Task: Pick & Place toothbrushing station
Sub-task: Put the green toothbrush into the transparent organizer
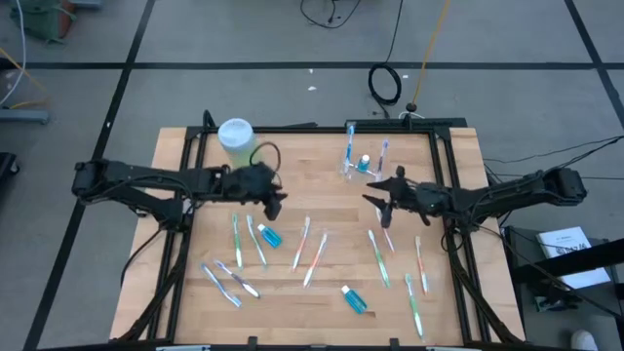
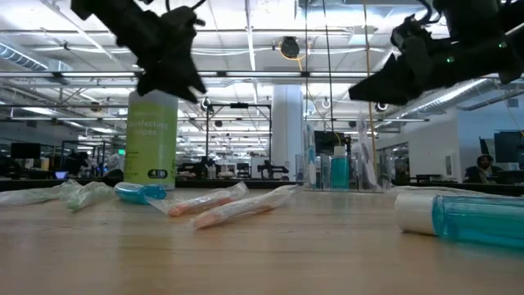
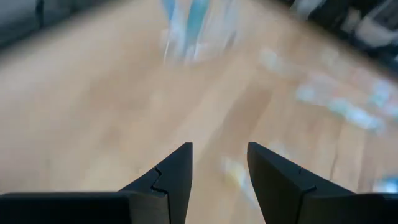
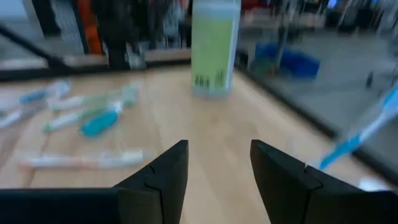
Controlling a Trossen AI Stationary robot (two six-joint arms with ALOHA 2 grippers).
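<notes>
The wooden tabletop (image 1: 322, 195) carries the whole toothbrushing station, and both dark arms reach in over it from its two side edges. The left arm stretches level across from the left edge, its left gripper (image 1: 276, 203) hanging above the boards just inside the centre, near the far-left canister; in the left wrist view its two fingers (image 3: 171, 177) stand apart with a plain gap between them, nothing held and nothing touched. The right arm comes in from the right edge, bent slightly, and its right gripper (image 1: 382, 200) hovers just short of the clear plastic cup (image 1: 357, 166), raised off the wood as the low view shows; its fingers (image 4: 283, 174) are likewise parted with bare tabletop showing between them, holding nothing. The light-green canister with a white lid (image 1: 236, 136) stands upright near the far-left corner. The cup stands close to the far edge, right of centre, with toothbrushes upright in it and a small blue mouthwash bottle (image 1: 365, 164) among them. Loose toothbrushes lie scattered over the near half: a cluster (image 1: 226, 281) toward the near-left corner, a pair (image 1: 310, 252) at the middle, and several (image 1: 414, 292) toward the near-right corner. One blue mouthwash bottle (image 1: 269, 235) lies left of centre, below the left gripper, and another (image 1: 356, 299) lies near the near edge, right of centre.
</notes>
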